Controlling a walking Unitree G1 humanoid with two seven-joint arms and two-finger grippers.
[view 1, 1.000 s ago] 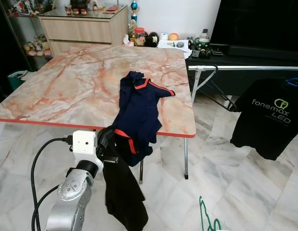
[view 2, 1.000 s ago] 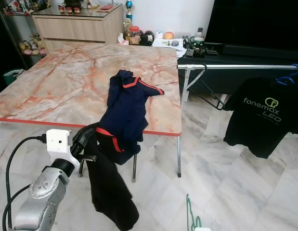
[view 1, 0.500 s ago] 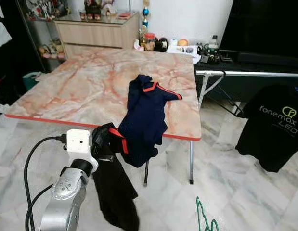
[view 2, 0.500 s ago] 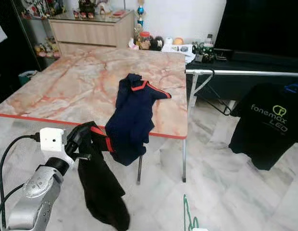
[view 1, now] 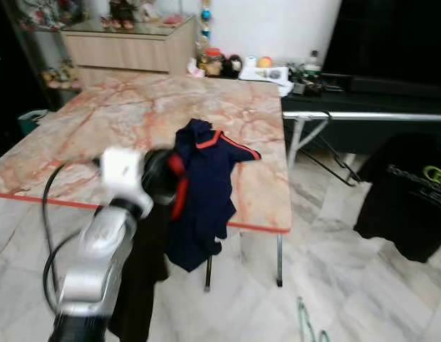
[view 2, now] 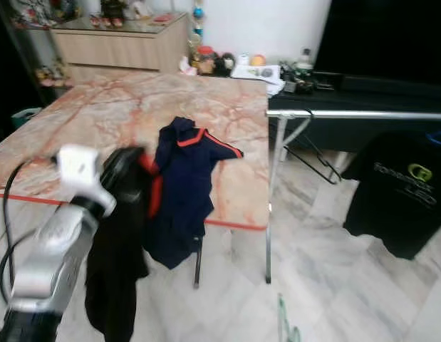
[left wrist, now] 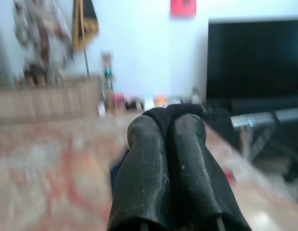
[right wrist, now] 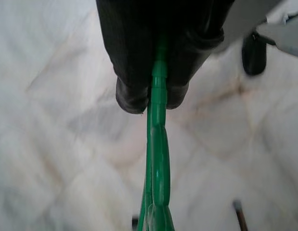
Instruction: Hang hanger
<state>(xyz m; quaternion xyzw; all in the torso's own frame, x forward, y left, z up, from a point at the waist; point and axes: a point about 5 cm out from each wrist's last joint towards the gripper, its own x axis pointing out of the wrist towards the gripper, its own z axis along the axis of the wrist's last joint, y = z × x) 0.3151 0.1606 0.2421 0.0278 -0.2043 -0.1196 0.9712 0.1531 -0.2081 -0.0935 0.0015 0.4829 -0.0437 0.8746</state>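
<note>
Up in front of the robot, the left pincer (view 1: 162, 187) was raised beside the near edge of the counter (view 1: 99, 121). Its two black fingers (left wrist: 144, 178) were pressed tight together on a fold of black cloth (left wrist: 174, 111). That fold belonged to a black garment (view 2: 113, 271) that hung down from the pincer toward the floor (view 1: 348, 285). The picture was blurred around the arm, so small details there were hard to see.

A navy shirt (view 1: 206, 192) with red trim lay on the counter, just beside the left pincer. Part of it drooped over the counter's red edge.

The right pincer (right wrist: 156, 96) was low over the white marble floor. Its fingers (right wrist: 127, 57) were closed narrow on a green hanger (right wrist: 157, 159), which stuck out past the fingertips. In the head views, a bit of the green hanger showed at the very bottom, near the floor.

Off to the robot's right stood a metal rail (view 2: 355, 114). A black T-shirt (view 2: 402, 196) with pale letters hung from it. A dark wire hanger (view 2: 316, 160) hung from the rail too, near its leg.

Behind the counter stood a wooden cabinet (view 1: 120, 46) and a low shelf with small jars and toys (view 1: 234, 64). A big dark screen (view 1: 391, 35) stood by the white wall.
</note>
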